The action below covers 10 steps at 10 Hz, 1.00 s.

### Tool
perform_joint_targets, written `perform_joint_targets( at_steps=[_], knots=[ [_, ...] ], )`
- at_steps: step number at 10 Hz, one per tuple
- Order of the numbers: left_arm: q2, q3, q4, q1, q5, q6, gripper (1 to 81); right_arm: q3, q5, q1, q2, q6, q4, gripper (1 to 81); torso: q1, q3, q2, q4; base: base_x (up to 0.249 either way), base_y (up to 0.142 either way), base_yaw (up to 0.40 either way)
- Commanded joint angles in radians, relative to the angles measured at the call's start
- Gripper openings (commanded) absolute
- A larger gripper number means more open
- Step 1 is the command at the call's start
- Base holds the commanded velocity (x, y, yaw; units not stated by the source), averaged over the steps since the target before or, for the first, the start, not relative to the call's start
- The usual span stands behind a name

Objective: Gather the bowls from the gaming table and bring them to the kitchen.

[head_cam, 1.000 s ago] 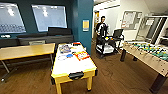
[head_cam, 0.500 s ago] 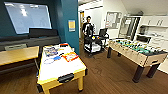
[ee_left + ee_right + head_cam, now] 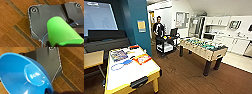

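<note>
The green bowl point(image 3: 61, 32) shows large in the left wrist view, seen from its outer side with its rim toward the wrist, over the robot's dark plate and the brown wood floor point(image 3: 13, 18). A dark part of the left gripper point(image 3: 50, 44) meets the bowl's rim, and the bowl hangs clear of the floor, so the left fingers are grasping it. A thin blue cable point(image 3: 44, 38) runs beside the bowl.

The blue bowl point(image 3: 23, 75) shows large in the right wrist view, its hollow inside turned to the camera with a bright glint on its round bottom. A dark part of the right gripper point(image 3: 48, 91) sits at its rim and the bowl is carried above the wood floor, so the right fingers are grasping it.

In the head view the gaming table point(image 3: 131, 72), white-topped with yellow edges, stands near on the left, and colourful board-game boxes point(image 3: 119, 55) lie on its surface toward the far end. A green-topped foosball table point(image 3: 202, 47) stands to the right, in the middle of the room. Between them, farther back, a person point(image 3: 158, 28) stands behind a black cart point(image 3: 165, 45) next to a teal wall point(image 3: 137, 15). The kitchen point(image 3: 231, 32), with white cabinets and a white counter, lies at the far right, beyond the foosball table, where the wood floor gives way to pale flooring.
</note>
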State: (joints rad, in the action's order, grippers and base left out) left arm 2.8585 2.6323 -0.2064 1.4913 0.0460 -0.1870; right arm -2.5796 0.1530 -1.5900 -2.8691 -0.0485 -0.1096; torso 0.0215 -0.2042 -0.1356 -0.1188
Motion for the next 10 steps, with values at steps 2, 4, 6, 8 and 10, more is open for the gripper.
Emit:
perform_joint_targets(
  at_steps=[2, 4, 6, 8, 10],
  knots=[
    [-0.013, 0.005, -0.022, -0.042, -0.049, 0.004, 1.0, -0.003, -0.050, 0.026, 0.006, 0.004, -0.009, 1.0, 0.000, 0.000, 0.000, 0.000, 0.000, 0.000, -0.396],
    [-0.014, 0.005, -0.028, -0.035, -0.047, 0.004, 1.0, -0.003, -0.050, 0.027, 0.003, 0.004, -0.010, 1.0, 0.000, 0.000, 0.000, 0.000, 0.000, 0.000, -0.396],
    [-0.016, 0.012, -0.027, -0.032, -0.047, 0.003, 1.0, -0.003, -0.050, 0.027, 0.002, 0.004, -0.009, 1.0, 0.000, 0.000, 0.000, 0.000, 0.000, 0.000, -0.396],
    [-0.016, 0.012, -0.027, -0.032, -0.047, 0.004, 1.0, -0.008, -0.050, 0.029, 0.002, 0.004, -0.009, 1.0, 0.000, 0.000, 0.000, 0.000, 0.000, 0.000, -0.396],
    [-0.014, 0.012, -0.027, -0.032, -0.046, 0.004, 1.0, -0.010, -0.050, 0.029, 0.002, 0.004, -0.009, 1.0, 0.000, 0.000, 0.000, 0.000, 0.000, 0.000, -0.396]
  ],
)
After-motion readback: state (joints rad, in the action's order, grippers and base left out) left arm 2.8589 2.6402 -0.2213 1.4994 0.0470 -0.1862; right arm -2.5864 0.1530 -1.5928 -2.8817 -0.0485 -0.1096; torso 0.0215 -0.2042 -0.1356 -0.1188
